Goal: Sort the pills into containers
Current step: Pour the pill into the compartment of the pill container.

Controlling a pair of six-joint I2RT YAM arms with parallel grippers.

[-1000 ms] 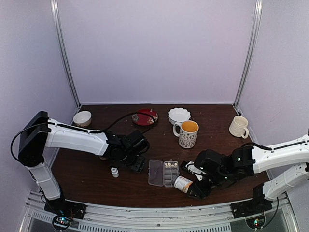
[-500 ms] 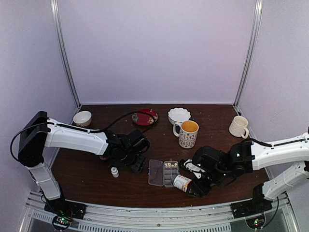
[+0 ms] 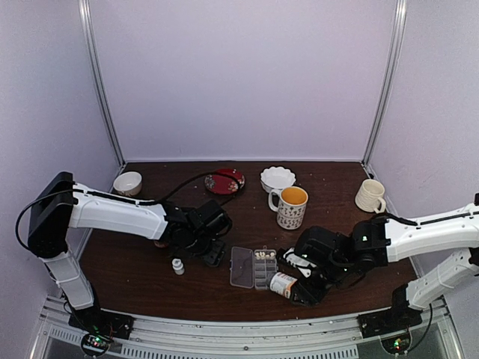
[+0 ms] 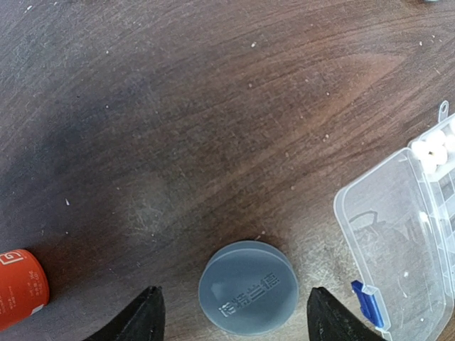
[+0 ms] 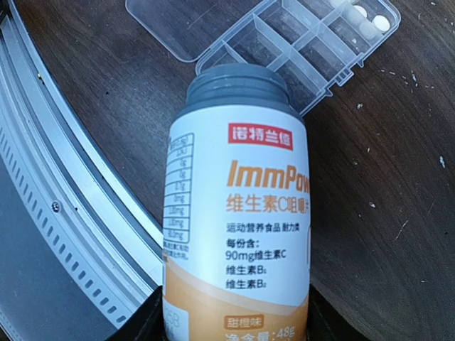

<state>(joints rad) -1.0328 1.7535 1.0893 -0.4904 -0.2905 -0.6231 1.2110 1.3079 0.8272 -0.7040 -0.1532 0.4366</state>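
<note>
The bottle (image 5: 234,213) is clamped in the right gripper (image 5: 234,323), mouth at the box (image 5: 178,28) rim; pills (image 5: 361,14) are seen in its far cells (image 5: 323,20). The left gripper (image 4: 237,316) is held open over the cap (image 4: 247,286), bare table (image 4: 178,106) beyond.

The dark wooden bench (image 3: 150,288) carries a small bowl (image 3: 127,182) at its far left, then a red plate (image 3: 224,181), a white scalloped bowl (image 3: 278,178) and, far right, a cream mug (image 3: 370,196). A patterned mug (image 3: 290,207) stands just nearer. Near the middle lies the open clear pill box (image 3: 254,267). A small white bottle (image 3: 178,266) stands to its left, and a grey cap (image 4: 248,287) lies close by its lid.
</note>
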